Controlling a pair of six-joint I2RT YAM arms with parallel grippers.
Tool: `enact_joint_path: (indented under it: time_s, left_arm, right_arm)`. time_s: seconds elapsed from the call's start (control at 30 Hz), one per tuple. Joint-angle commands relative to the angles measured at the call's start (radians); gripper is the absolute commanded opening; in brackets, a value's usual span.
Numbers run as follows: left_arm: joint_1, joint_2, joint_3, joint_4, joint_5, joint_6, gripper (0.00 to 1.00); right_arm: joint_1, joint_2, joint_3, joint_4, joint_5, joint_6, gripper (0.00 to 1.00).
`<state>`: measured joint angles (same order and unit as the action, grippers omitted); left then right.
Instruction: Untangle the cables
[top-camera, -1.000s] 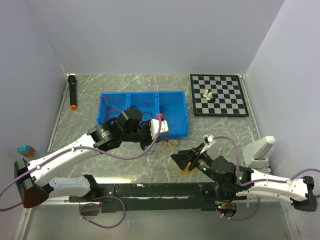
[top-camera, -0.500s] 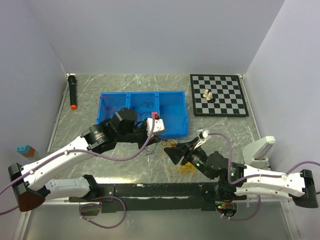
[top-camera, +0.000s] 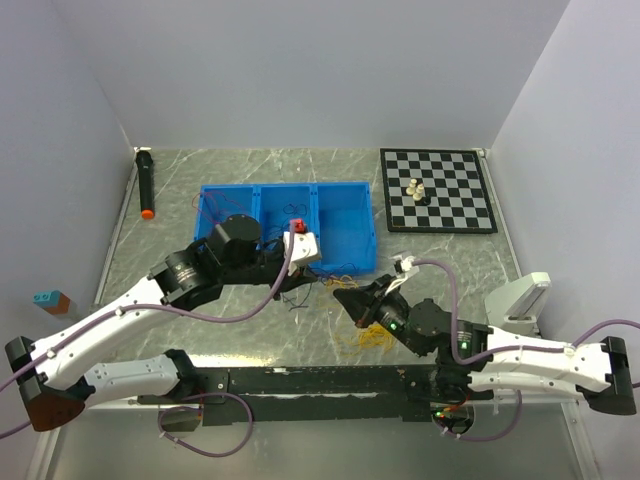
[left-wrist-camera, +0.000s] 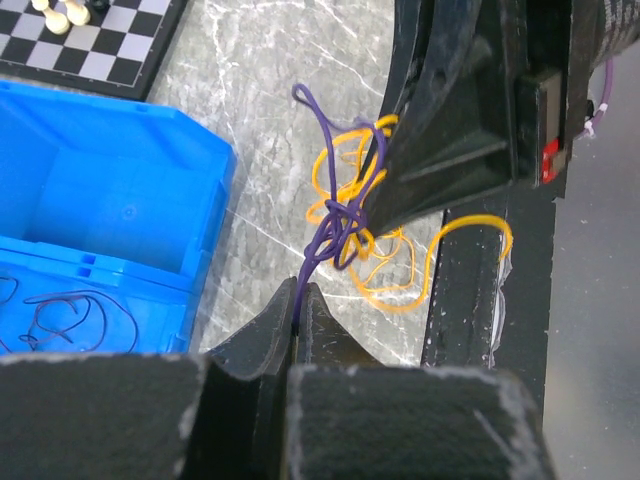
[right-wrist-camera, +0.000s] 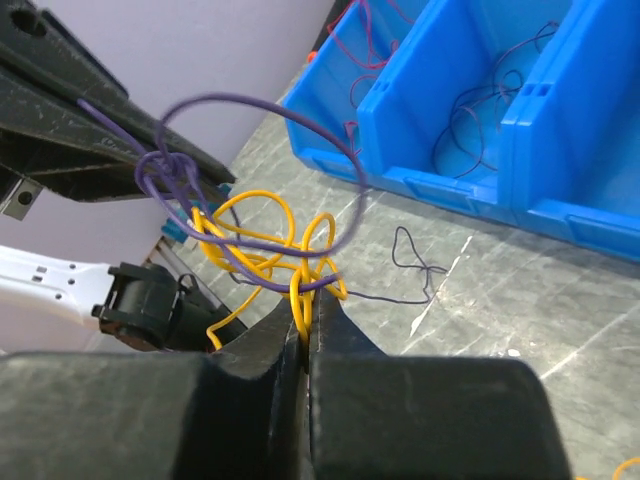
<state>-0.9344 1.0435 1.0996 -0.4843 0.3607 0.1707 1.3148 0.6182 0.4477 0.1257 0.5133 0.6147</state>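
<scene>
The cables are a small knot of purple and yellow wires (left-wrist-camera: 345, 225), hanging well above the table between my two grippers. My left gripper (left-wrist-camera: 302, 300) is shut on a purple strand (left-wrist-camera: 318, 255) that runs up into the knot. My right gripper (right-wrist-camera: 305, 305) is shut on a yellow wire (right-wrist-camera: 250, 235), with a purple loop (right-wrist-camera: 260, 105) arching over it. In the top view the left gripper (top-camera: 318, 283) and the right gripper (top-camera: 340, 296) nearly meet in front of the bin. More yellow strands (top-camera: 375, 337) trail on the table.
A blue three-compartment bin (top-camera: 345, 225) behind the grippers holds loose red and dark wires (right-wrist-camera: 490, 110). A thin dark wire (right-wrist-camera: 410, 260) lies on the marble. A chessboard (top-camera: 437, 190) with chess pieces sits back right, and a black marker (top-camera: 145, 183) back left. A white block (top-camera: 520, 300) stands at the right.
My right gripper has moved left toward the knot and shut on the yellow wire. The left arm has risen a little, still shut on the purple strand.
</scene>
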Motion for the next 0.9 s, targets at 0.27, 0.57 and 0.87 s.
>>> enact_joint_path:
  time_s: [0.27,0.57,0.87]
  left_arm:
    - [0.043,-0.082,-0.035,0.004,-0.087,0.081,0.01]
    - [0.066,-0.118,0.046,-0.103,-0.212,0.277,0.01]
    - [0.083,-0.207,0.052,-0.180,-0.354,0.388,0.01]
  right_arm:
    - [-0.006,-0.162,0.082,-0.300,0.163,0.052,0.00]
    - [-0.006,-0.212,0.149,-0.523,0.330,0.077,0.00]
    - [-0.017,-0.143,0.246,-0.643,0.416,0.079,0.00]
